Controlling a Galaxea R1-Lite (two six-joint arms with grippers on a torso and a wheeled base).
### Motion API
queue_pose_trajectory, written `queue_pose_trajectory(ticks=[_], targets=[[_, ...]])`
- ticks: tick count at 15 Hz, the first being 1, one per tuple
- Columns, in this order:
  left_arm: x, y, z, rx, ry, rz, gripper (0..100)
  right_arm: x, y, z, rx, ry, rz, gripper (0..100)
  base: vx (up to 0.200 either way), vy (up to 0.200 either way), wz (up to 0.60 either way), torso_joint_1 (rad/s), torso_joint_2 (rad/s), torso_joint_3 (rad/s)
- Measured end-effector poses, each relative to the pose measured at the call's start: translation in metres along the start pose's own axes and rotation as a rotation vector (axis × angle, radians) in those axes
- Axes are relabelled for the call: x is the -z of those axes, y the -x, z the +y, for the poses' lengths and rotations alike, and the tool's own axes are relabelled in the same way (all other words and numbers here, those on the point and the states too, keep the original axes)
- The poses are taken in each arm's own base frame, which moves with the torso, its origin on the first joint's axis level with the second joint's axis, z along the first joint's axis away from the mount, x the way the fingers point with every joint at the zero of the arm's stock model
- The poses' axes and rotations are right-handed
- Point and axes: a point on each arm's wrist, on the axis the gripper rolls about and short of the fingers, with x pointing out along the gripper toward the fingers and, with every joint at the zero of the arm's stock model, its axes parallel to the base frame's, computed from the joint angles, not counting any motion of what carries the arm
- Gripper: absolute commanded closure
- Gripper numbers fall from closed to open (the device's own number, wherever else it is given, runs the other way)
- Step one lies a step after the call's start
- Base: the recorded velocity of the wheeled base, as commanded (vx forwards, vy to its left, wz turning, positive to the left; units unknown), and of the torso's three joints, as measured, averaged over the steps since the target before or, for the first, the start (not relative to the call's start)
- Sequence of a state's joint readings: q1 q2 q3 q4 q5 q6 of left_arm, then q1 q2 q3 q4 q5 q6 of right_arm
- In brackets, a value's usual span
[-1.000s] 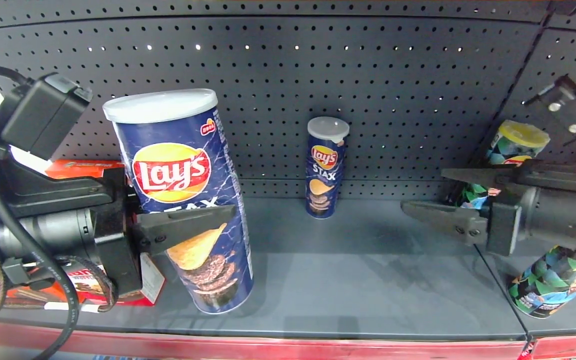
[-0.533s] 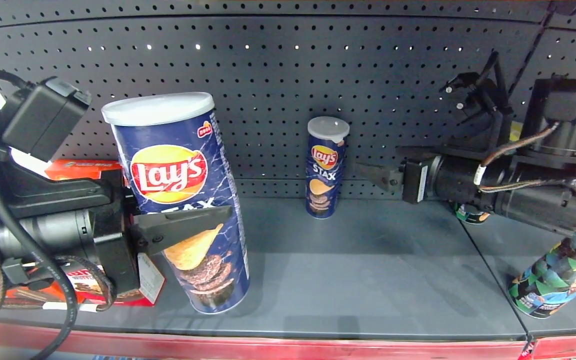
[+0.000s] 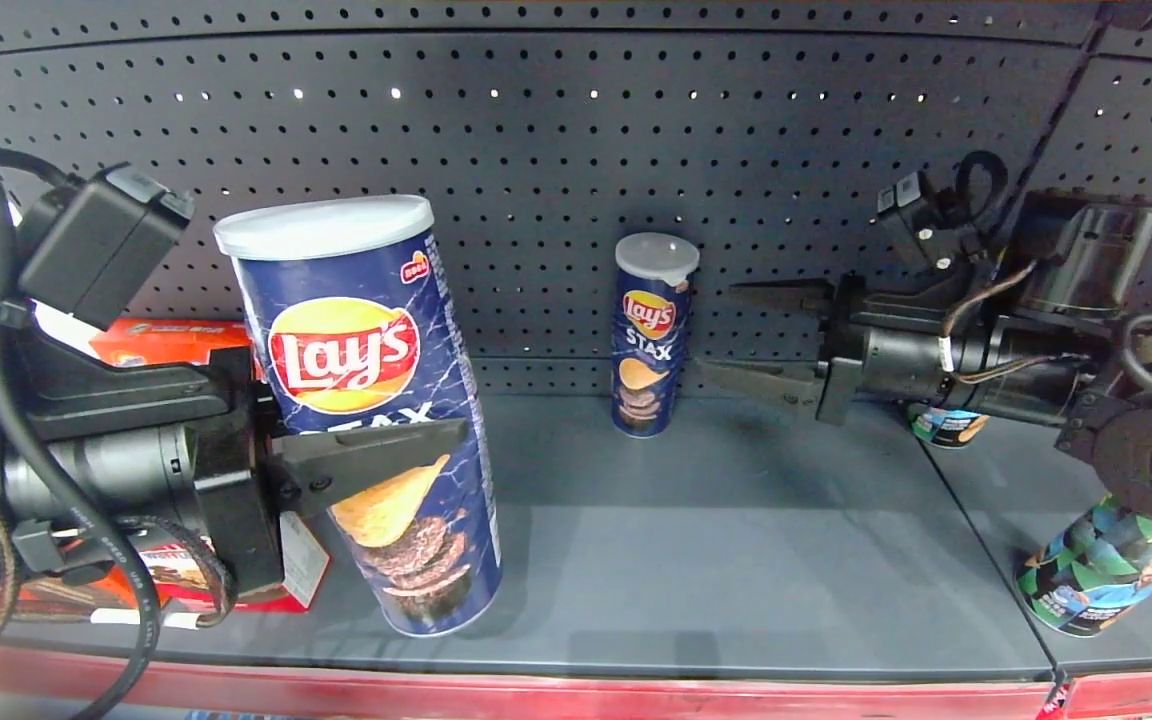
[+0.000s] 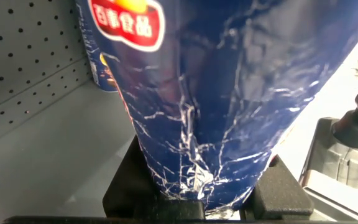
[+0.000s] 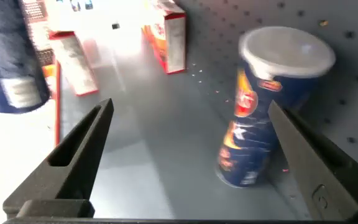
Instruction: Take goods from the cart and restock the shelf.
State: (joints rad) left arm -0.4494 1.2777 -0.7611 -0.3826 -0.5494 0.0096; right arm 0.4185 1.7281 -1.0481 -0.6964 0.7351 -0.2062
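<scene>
We log a tall blue cardboard crisp can with white plastic lid (image 3: 356, 330), clamped in our left gripper (image 3: 376, 440), at the front of the grey metal shelf (image 3: 736, 560). Our right gripper (image 3: 721, 330), spread wide, sits just beside a matching can (image 3: 648, 330) at the back.

The grey shelf (image 3: 736, 560) bears a rear chip can (image 3: 651, 335) by the pegboard (image 3: 576, 150), a front chip can (image 3: 376, 420) near its edge, red boxes (image 3: 166, 340) left, patterned cans (image 3: 1096, 575) right.

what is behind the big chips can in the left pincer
The perforated back panel rises behind the big can. The stretch of shelf floor right behind it is covered by the can itself.
</scene>
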Motion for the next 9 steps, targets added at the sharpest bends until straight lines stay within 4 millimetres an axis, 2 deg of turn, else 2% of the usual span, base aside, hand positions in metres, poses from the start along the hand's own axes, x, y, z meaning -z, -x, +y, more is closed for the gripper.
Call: queue_pose_trajectory(ticks=[9], targets=[[-0.001, 0.0, 0.0, 0.005, -0.003, -0.01, 100, 0.031, -0.021, -0.039, 0.046, 0.005, 0.014, 0, 0.0, 0.0, 0.0, 0.0, 0.0, 0.0]])
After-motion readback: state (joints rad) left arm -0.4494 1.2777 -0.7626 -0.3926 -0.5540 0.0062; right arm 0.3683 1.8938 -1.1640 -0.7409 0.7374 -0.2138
